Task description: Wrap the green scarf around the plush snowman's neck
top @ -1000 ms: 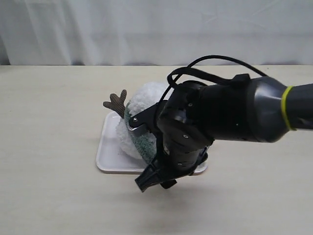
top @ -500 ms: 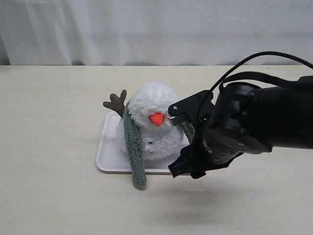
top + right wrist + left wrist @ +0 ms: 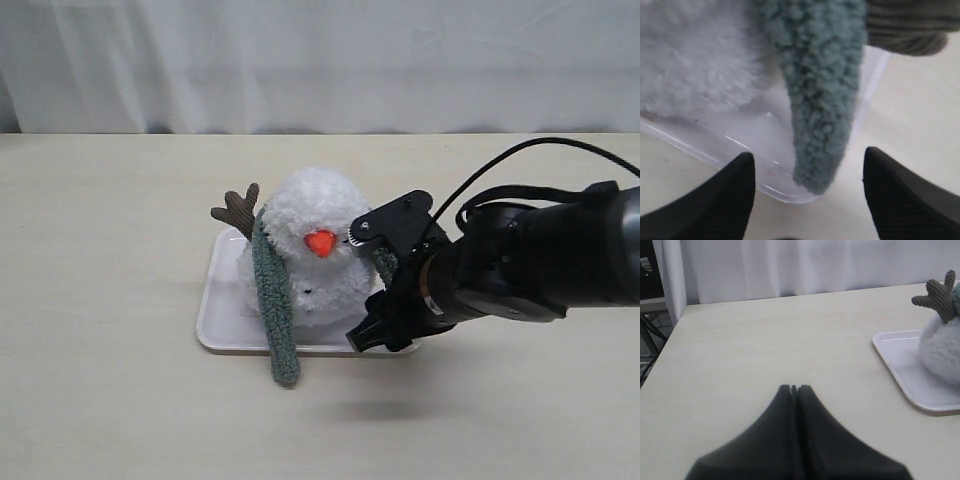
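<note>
Nearest me, the left-hand end of the scarf (image 3: 272, 300) hangs over the tray's (image 3: 215, 320) front rim and its tip lies on the table (image 3: 100, 250). My right gripper (image 3: 807, 155) sits just beside the snowman (image 3: 310, 215) at the tray's right front corner. Its jaws stand wide apart and hold nothing; in the right wrist view the scarf's other end dangles between them, clear of both fingers (image 3: 730, 200), its tip at the tray's rim. The snowman stands upright on the tray, orange nose (image 3: 320, 243) toward me, with the scarf round the back of its neck and an end down each side. A brown twig arm (image 3: 238, 208) sticks up behind its left-hand side. My left gripper (image 3: 794, 388) is closed on nothing, over bare table well apart from the tray. A white curtain (image 3: 300, 60) closes the back.
</note>
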Motion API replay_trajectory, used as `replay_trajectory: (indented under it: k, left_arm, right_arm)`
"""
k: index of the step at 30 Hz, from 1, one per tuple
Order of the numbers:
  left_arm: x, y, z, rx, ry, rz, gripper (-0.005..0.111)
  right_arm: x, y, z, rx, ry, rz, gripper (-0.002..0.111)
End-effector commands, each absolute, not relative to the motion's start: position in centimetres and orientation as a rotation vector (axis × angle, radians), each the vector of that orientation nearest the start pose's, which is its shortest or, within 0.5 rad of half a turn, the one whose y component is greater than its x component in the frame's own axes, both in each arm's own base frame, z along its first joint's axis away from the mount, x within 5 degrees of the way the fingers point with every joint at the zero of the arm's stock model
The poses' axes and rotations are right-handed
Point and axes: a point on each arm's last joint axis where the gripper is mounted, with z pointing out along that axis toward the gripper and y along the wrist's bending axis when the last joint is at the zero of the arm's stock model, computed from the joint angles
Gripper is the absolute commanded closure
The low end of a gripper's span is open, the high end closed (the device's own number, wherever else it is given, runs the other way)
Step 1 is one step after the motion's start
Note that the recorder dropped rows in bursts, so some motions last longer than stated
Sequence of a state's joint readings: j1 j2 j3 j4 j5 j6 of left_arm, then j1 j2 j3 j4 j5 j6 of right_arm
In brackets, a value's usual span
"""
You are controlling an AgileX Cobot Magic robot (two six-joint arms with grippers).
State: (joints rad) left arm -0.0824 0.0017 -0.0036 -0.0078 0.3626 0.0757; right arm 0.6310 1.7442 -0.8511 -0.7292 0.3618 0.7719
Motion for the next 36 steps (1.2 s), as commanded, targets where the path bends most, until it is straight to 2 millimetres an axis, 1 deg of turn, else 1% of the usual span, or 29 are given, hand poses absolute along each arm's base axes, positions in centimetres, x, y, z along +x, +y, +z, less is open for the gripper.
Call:
replay_trajectory:
  k: [1, 3, 5, 7, 11, 13, 16, 19, 21, 23, 26, 31, 33, 36]
  left_arm:
    - [5.3, -0.5, 18.1, 0.136, 1.832, -0.013, 0.107]
    - [5.3, -0.5, 18.1, 0.136, 1.832, -0.013, 0.107]
    - [5.3, -0.5, 18.1, 0.136, 1.832, -0.013, 0.107]
    - [5.3, -0.5, 18.1, 0.136, 1.832, -0.013, 0.107]
    - [5.3, -0.5, 18.1, 0.136, 1.832, -0.013, 0.107]
    - [5.3, -0.5, 18.1, 0.136, 1.832, -0.013, 0.107]
    - [5.3, -0.5, 18.1, 0.136, 1.832, -0.013, 0.107]
    - [5.3, -0.5, 18.1, 0.136, 1.832, -0.013, 0.107]
    - [5.3, -0.5, 18.1, 0.136, 1.832, -0.013, 0.107]
    - [5.3, -0.5, 18.1, 0.136, 1.832, -0.013, 0.107]
    - [5.3, -0.5, 18.1, 0.136, 1.832, -0.013, 0.107]
    - [5.3, -0.5, 18.1, 0.136, 1.832, -0.013, 0.107]
    - [5.3, -0.5, 18.1, 0.136, 1.832, -0.013, 0.107]
    - [5.3, -0.5, 18.1, 0.136, 1.832, -0.013, 0.107]
  right_arm:
    - [27.4, 17.4, 13.6, -0.712, 2.501, -0.053, 0.049]
    - [27.5, 17.4, 13.2, -0.743, 2.497, -0.075, 0.054]
    - [27.5, 17.3, 13.1, -0.746, 2.497, -0.081, 0.063]
    - [27.5, 17.3, 13.1, -0.746, 2.497, -0.081, 0.075]
    - [27.4, 17.3, 13.6, -0.742, 2.490, -0.092, 0.104]
    - [27.0, 17.4, 14.2, -0.741, 2.484, -0.108, 0.104]
    - [26.0, 18.2, 15.8, -0.767, 2.446, -0.121, 0.104]
    - [24.2, 19.6, 17.5, -0.809, 2.417, -0.054, 0.104]
    - [22.8, 20.7, 18.1, -0.861, 2.419, 0.011, 0.104]
    - [21.7, 21.7, 18.0, -0.911, 2.428, 0.038, 0.104]
    - [20.9, 22.2, 16.9, -0.943, 2.466, 0.034, 0.104]
    - [20.8, 22.3, 14.2, -0.952, 2.560, -0.011, 0.104]
    - [20.8, 22.4, 13.4, -0.953, 2.582, -0.021, 0.104]
    - [20.9, 22.9, 12.6, -0.944, 2.584, 0.018, 0.104]
